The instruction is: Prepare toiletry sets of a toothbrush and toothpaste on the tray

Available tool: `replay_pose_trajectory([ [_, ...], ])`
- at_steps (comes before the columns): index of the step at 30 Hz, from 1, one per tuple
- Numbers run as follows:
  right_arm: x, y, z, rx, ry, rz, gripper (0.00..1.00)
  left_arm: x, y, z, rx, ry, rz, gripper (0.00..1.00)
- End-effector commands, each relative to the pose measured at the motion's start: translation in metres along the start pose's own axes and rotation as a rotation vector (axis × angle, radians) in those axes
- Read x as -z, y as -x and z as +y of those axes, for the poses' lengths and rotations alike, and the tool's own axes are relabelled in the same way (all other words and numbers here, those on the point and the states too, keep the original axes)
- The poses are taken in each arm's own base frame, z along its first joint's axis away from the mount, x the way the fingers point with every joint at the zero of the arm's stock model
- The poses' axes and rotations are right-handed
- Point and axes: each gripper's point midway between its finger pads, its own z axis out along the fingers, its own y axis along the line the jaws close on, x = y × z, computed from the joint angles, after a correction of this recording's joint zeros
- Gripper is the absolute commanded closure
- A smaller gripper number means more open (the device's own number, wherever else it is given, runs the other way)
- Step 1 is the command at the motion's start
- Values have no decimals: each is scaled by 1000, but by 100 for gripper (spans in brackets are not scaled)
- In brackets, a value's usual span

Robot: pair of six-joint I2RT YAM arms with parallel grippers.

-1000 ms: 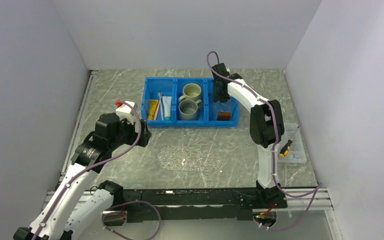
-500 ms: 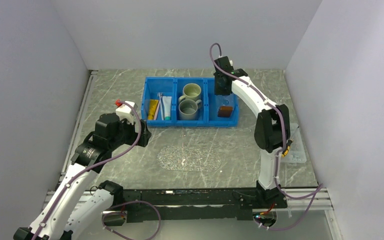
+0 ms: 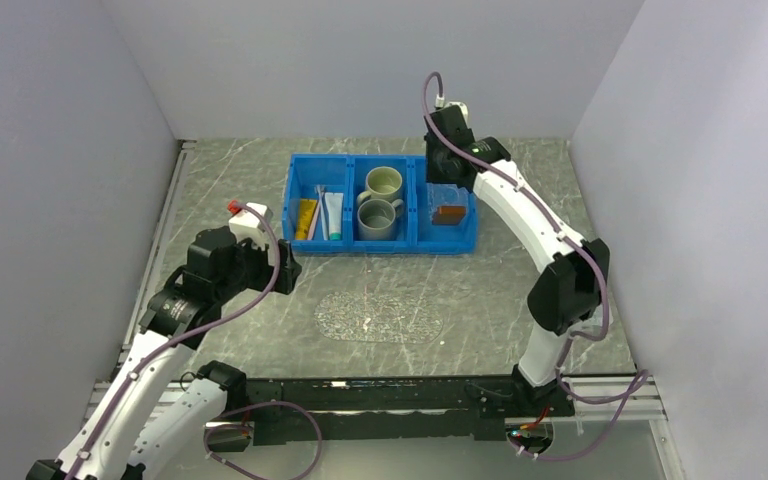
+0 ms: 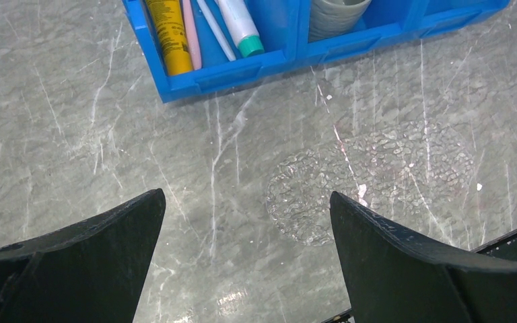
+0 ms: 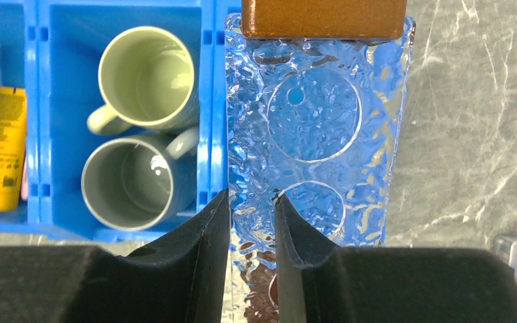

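Currently the left tool (image 4: 246, 196) hangs over the bare counter (image 3: 480, 300) with its two fingers spread as wide as they go, and it holds nothing. Just ahead of it lies a clear oval mat with a glittery surface, flat on the counter and near the front wall of the blue bin (image 3: 380, 248), not touching it. All the toiletry things are in the left compartment of this bin, lying side by side: the yellow-orange toothpaste (image 4: 168, 33), the pinkish toothbrush (image 4: 190, 33), the pale toothbrush (image 4: 214, 30) and the white toothpaste (image 4: 241, 27) with its teal cap toward the front wall.

The right tool (image 5: 251, 202) reaches over the right compartment, and its fingers are pressed together on the near edge of the clear textured tray (image 5: 316, 134). A brown block (image 5: 323, 19) rests on the far end of this tray. Whether the tray touches the bin floor I cannot tell. In the middle compartment stand a green mug (image 5: 149, 79) and a grey mug (image 5: 129, 183), both upright.
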Motion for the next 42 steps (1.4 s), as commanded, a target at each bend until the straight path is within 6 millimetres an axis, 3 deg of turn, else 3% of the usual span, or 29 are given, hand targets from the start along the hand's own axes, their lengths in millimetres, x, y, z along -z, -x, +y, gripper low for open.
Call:
replay_pose_trajectory([
  [1, 42, 10, 0, -15, -7, -84, 100, 3, 9, 2, -9, 8, -42, 1],
  [9, 88, -22, 25, 4, 24, -95, 100, 8, 11, 3, -3, 17, -65, 1],
  [20, 121, -83, 61, -57, 85, -37, 100, 13, 13, 6, 20, 39, -88, 1],
  [31, 128, -144, 104, -101, 61, 39, 100, 16, 14, 15, 35, 93, -97, 1],
  [42, 111, -204, 137, -41, -36, 125, 100, 17, 14, 16, 36, 100, -99, 0],
])
